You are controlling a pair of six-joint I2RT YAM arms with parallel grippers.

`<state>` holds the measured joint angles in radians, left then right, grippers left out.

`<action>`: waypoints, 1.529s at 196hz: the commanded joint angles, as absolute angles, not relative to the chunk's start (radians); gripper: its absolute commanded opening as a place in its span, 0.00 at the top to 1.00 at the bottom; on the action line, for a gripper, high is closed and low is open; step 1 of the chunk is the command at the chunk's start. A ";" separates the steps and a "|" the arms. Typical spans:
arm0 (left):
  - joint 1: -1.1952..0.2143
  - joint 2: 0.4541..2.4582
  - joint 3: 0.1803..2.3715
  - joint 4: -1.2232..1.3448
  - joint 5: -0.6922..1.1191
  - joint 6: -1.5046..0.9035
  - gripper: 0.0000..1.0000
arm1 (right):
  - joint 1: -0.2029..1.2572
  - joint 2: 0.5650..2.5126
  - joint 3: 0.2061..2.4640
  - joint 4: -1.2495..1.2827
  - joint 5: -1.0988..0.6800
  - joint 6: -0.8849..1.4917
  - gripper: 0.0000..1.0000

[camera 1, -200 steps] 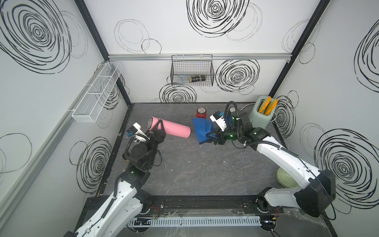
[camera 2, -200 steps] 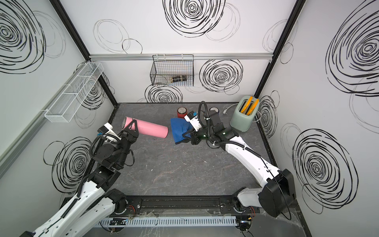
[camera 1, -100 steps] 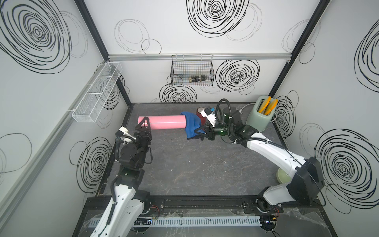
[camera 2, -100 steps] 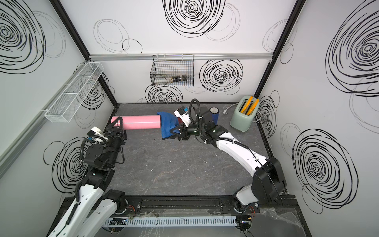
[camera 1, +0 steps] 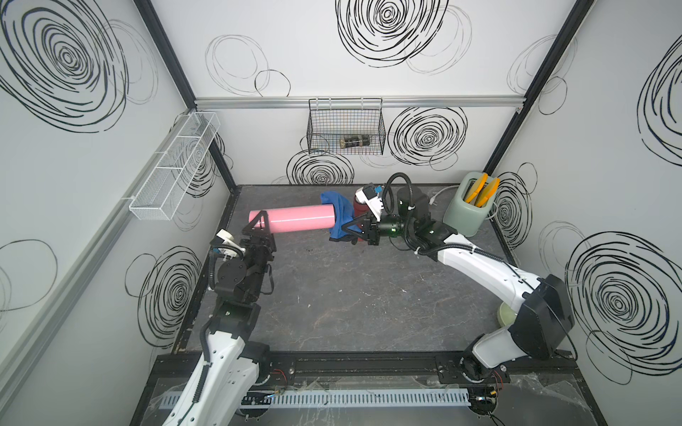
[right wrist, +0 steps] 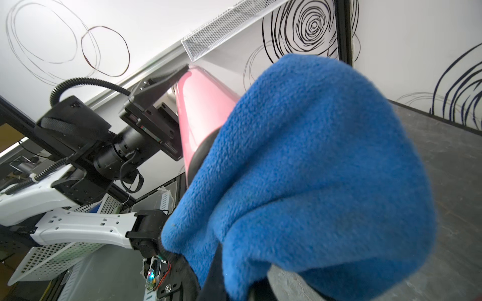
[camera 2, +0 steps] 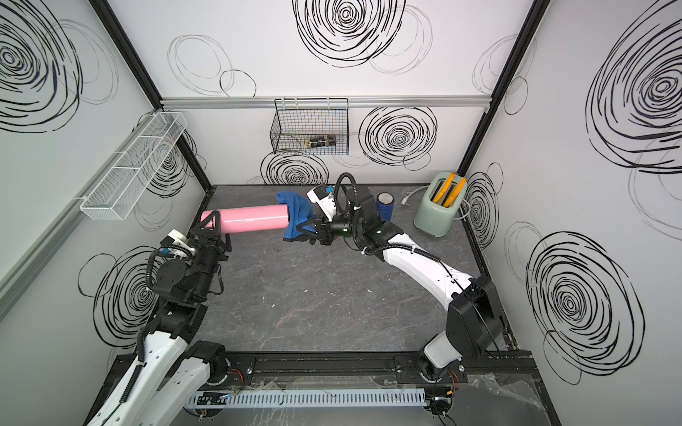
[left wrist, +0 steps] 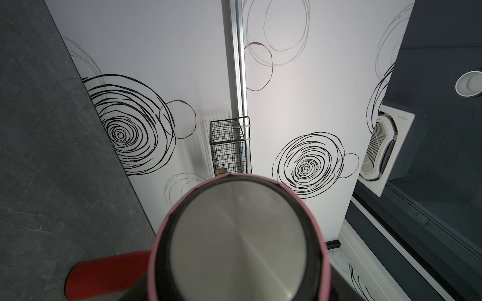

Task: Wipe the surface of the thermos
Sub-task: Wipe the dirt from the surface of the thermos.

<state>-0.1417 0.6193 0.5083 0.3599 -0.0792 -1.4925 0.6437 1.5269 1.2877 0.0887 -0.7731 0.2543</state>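
Above the grey tabletop [camera 1: 369, 295], toward the back: pink thermos [camera 1: 295, 219], level and clear of the surface. Left gripper [camera 1: 261, 223] clamped across its base end, one finger above, one below. Right gripper [camera 1: 347, 231] pinched tight on blue cloth [camera 1: 337, 210], draped over and around the thermos's opposite end. From left wrist only: brushed-steel base disc [left wrist: 237, 242], ringed in black and pink. From right wrist only: cloth nap close up, filling most of the frame, pink wall receding toward the left gripper. Navy cup [camera 2: 384, 206] beside the right arm in a top view. Red object [camera 1: 358, 206], possibly a cup, half hidden behind the cloth. Toaster [camera 1: 467, 212] in the back right corner.
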 commanded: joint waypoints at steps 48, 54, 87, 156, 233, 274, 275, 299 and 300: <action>-0.139 0.601 0.476 0.499 -0.057 -1.549 1.00 | 0.634 1.626 1.446 0.167 -0.816 0.271 1.00; -0.138 0.601 0.469 0.507 -0.060 -1.556 1.00 | 0.634 1.626 1.444 0.167 -0.816 0.272 1.00; -0.132 0.598 0.449 0.533 -0.085 -1.571 1.00 | 0.638 1.582 1.349 0.195 -0.836 0.287 1.00; -0.125 0.607 0.441 0.560 -0.102 -1.572 1.00 | 0.666 1.443 1.148 0.225 -0.837 0.316 1.00; -0.127 0.596 0.454 0.544 -0.063 -1.564 1.00 | 0.600 1.531 1.282 0.216 -0.875 0.304 1.00; -0.127 0.597 0.450 0.559 -0.055 -1.569 1.00 | 0.591 1.629 1.424 0.217 -0.906 0.312 1.00; -0.127 0.597 0.450 0.559 -0.056 -1.569 1.00 | 0.591 1.631 1.426 0.217 -0.906 0.313 1.00; -0.127 0.594 0.444 0.567 -0.057 -1.572 1.00 | 0.594 1.654 1.444 0.245 -0.923 0.340 1.00; -0.127 0.595 0.444 0.567 -0.058 -1.572 1.00 | 0.594 1.654 1.443 0.247 -0.923 0.341 1.00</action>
